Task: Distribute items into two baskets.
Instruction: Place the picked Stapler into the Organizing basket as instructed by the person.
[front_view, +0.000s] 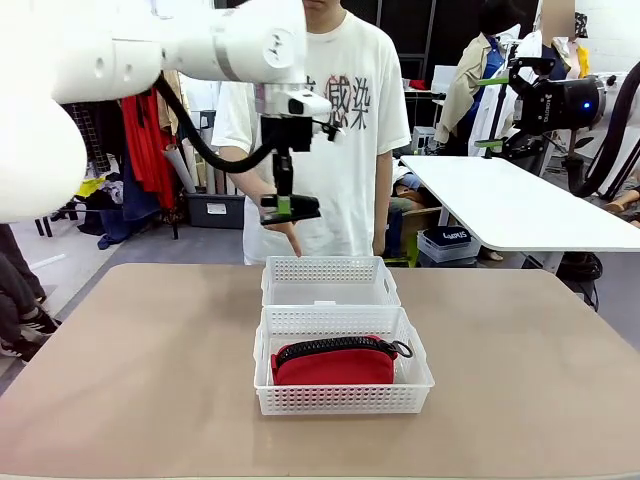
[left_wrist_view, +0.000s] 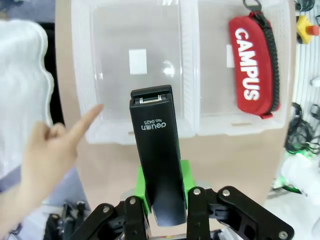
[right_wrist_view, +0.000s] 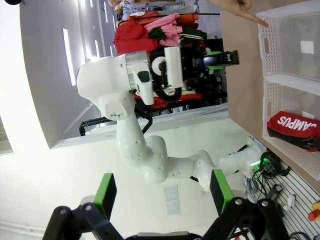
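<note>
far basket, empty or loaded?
Empty: the far basket shows a bare floor; the stapler hangs above it in the left end effector.

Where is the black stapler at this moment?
The stapler is clamped in the left gripper, in the air above the far basket, close to the person's pointing hand; the red pouch lies in the near basket.

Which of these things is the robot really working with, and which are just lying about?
Part of the job:
- black stapler, gripped in the left tool
- red pouch in the near basket
- far basket, which the person's hand points at

Just lying about:
- white table behind
- right tool, open, held aside
</note>
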